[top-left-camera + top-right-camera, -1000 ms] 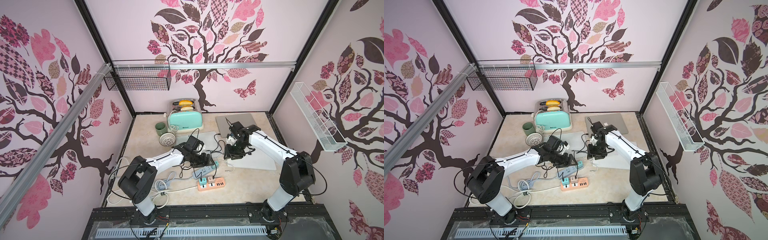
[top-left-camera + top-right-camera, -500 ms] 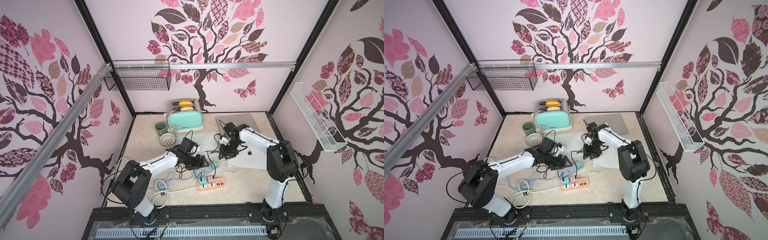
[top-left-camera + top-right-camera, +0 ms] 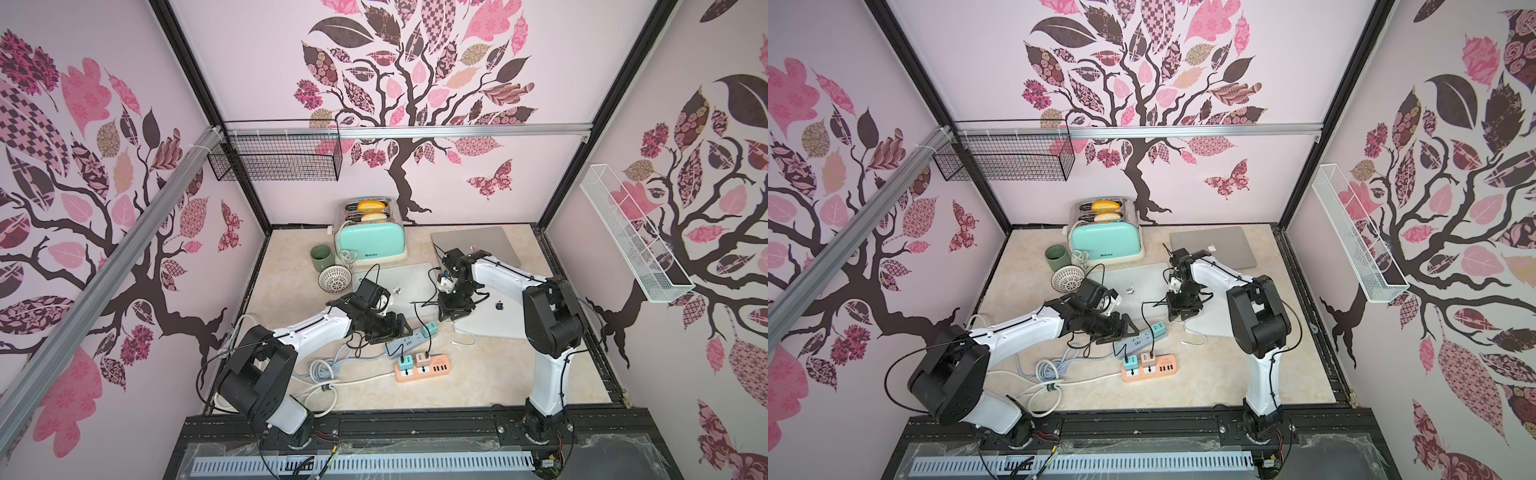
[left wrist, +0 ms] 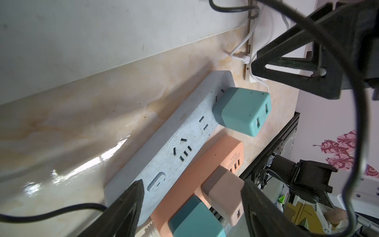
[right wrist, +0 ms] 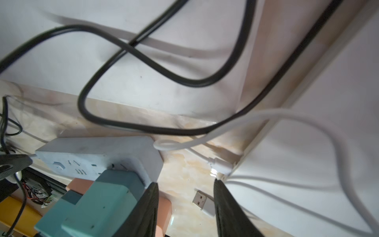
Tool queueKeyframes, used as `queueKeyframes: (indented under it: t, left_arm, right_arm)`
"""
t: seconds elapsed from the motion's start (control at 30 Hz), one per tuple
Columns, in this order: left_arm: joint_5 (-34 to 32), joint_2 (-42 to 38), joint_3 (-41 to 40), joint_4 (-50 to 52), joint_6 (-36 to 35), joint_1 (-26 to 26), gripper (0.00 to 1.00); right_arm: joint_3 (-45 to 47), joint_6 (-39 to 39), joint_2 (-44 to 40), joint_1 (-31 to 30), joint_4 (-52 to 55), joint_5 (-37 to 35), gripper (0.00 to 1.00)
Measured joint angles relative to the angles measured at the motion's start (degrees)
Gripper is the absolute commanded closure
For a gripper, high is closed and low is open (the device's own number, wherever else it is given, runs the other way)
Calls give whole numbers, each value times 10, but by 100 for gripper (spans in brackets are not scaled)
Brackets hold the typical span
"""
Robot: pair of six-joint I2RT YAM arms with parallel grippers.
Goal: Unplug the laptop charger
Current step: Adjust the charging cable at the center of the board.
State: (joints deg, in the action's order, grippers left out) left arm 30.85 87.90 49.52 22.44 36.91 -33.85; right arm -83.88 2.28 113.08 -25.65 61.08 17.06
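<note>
Jaws of the left gripper (image 4: pixel 192 184) stood spread over the grey power strip (image 4: pixel 174 141) toward the counter (image 4: pixel 61 123) front edge, and farther back the right wrist view, unlike the top views, showed the right gripper (image 5: pixel 184 184) parted just short of the charger connector (image 5: pixel 220 167) seated in the laptop (image 5: pixel 348 92) edge.

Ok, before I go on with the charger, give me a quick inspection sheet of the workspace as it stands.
Surface: beige marble tabletop, crowded in the middle.
Job's things: white charger plug seated in the edge of the silver laptop.
Clutter: toaster, green cup, white strainer, back laptop, middle laptop, grey power strip, orange power strip.
Hands: left hand open over the grey power strip; right hand open, close to the white charger plug, holding nothing.
Cables: black cable loops across the laptops; white coil at the front; loose USB plug.
Surroundings: black wire basket and white wire shelf on the walls.
</note>
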Motion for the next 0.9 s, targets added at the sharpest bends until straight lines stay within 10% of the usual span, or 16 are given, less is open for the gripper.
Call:
queueKeyframes:
  t: [0.9]
  left_arm:
    - [21, 0, -27, -27, 17, 22, 21]
  right_arm:
    - [-7, -35, 29, -61, -49, -129, 52]
